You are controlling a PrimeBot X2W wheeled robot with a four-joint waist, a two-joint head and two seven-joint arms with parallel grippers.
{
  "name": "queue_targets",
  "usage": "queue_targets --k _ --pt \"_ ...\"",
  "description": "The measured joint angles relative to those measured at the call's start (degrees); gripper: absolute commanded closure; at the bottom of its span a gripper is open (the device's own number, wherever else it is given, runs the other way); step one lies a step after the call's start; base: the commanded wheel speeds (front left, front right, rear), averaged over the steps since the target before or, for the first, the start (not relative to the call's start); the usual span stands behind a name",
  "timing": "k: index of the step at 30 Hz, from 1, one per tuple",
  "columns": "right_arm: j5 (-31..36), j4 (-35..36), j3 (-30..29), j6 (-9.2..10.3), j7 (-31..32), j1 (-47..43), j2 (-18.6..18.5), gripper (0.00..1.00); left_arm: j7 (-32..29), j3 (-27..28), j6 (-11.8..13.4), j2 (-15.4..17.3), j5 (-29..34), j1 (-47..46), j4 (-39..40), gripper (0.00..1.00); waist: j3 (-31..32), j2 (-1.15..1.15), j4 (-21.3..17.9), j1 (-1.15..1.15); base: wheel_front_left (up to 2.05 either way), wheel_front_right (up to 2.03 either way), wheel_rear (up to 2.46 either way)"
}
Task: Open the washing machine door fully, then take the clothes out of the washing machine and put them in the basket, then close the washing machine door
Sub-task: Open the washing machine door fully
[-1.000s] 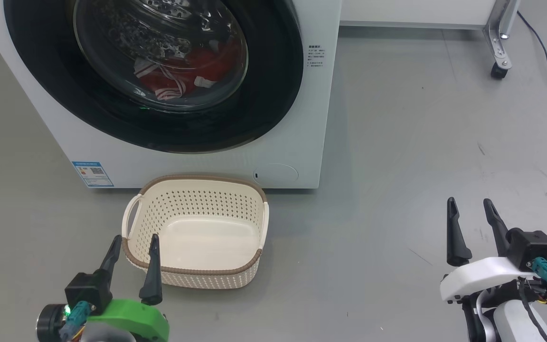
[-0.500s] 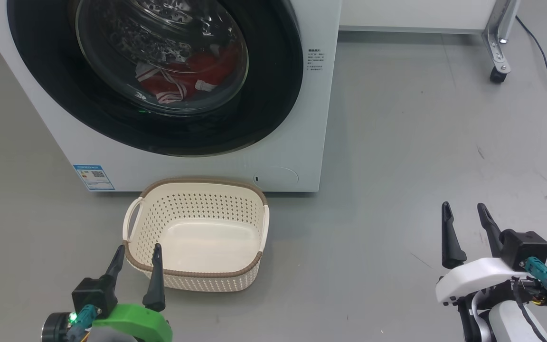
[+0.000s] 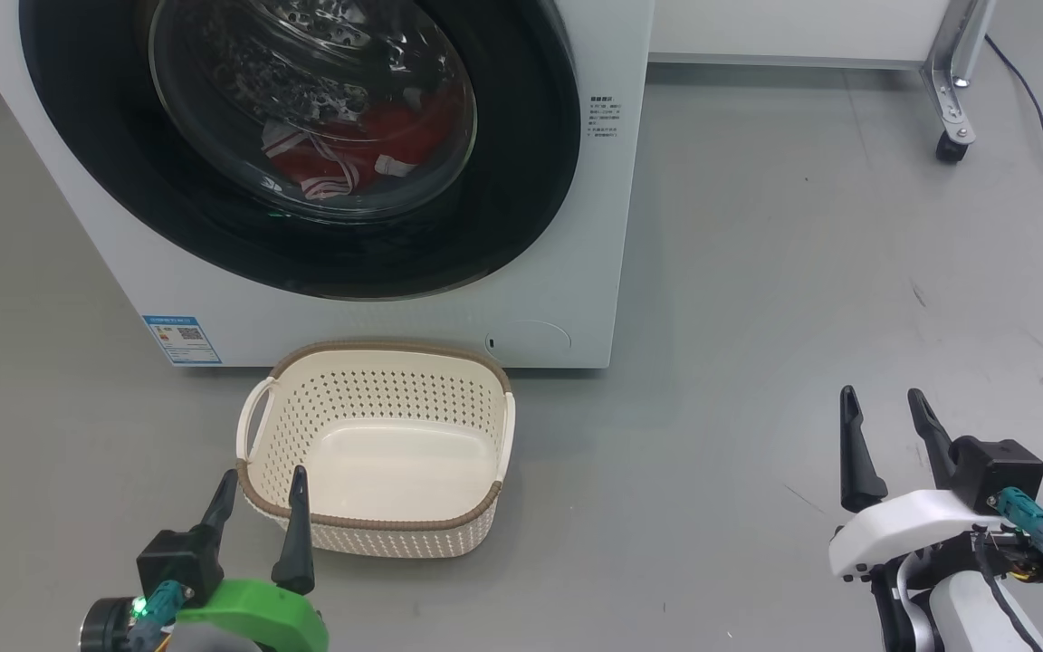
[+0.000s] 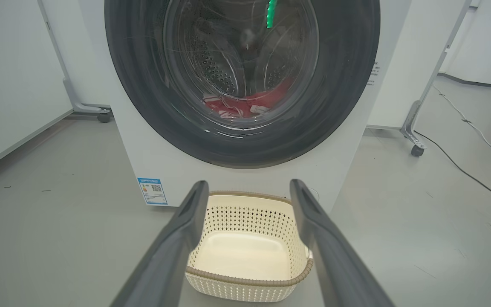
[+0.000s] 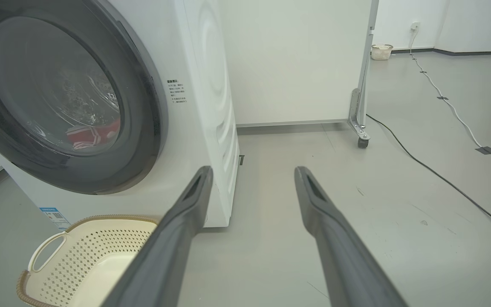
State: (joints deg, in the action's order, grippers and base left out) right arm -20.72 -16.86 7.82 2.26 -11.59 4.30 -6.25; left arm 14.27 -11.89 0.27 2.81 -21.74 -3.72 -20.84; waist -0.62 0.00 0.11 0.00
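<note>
Underfoot: smooth grey floor point(image 3: 757, 272), lightly scuffed; white panels behind stand on castered metal legs point(image 3: 952, 100).
Washing machine point(image 3: 594, 272): white box; glossy black round door point(image 3: 531, 181) shut, with domed glass at its centre.
Clothes point(image 3: 395, 127): red with white stripes, in the perforated drum behind the glass.
Basket point(image 3: 377, 349): cream perforated plastic with a brown woven rim, on the floor just before the machine.
My left end effector point(image 3: 263, 474): spread, holding nothing, at the basket's near rim.
My right end effector point(image 3: 879, 393): spread, holding nothing, well right of the basket.
Right wrist view adds: embossed side panel point(image 5: 215, 106) and a second small basket point(image 5: 382, 51) by the far wall.

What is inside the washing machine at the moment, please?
Behind the closed washing machine door, red clothes with white stripes lie low in the perforated drum. Glass reflections and the pile hide how many there are.
</note>
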Motion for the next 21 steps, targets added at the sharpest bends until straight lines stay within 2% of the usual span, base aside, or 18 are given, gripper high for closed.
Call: queue_targets --k 14,15,18,21 --pt "-0.26 -1.05 0.0 -0.01 -0.01 0.24 0.34 0.0 0.0 0.27 -0.05 -0.1 0.0 -0.08 -0.77 0.0 0.32 0.0 0.06 0.0 0.0 0.0 0.0" --pt "-0.29 -1.09 0.0 -0.01 -0.02 0.24 0.35 0.19 0.01 0.27 -0.05 -0.11 0.0 -0.09 -0.78 0.0 0.34 0.0 0.05 0.0 0.0 0.0 0.0" --pt "-0.88 -1.07 -0.13 -0.13 -0.09 0.26 0.43 1.0 0.0 0.27 -0.07 -0.13 0.0 -0.1 -0.8 0.0 0.33 0.0 0.03 0.0 0.0 0.0 0.0" --pt "-1.44 -0.8 -0.56 -0.16 -0.14 0.3 0.48 1.0 0.01 0.19 -0.08 -0.14 0.0 -0.12 -0.79 0.0 0.12 0.0 0.1 0.0 0.0 0.0 0.0"
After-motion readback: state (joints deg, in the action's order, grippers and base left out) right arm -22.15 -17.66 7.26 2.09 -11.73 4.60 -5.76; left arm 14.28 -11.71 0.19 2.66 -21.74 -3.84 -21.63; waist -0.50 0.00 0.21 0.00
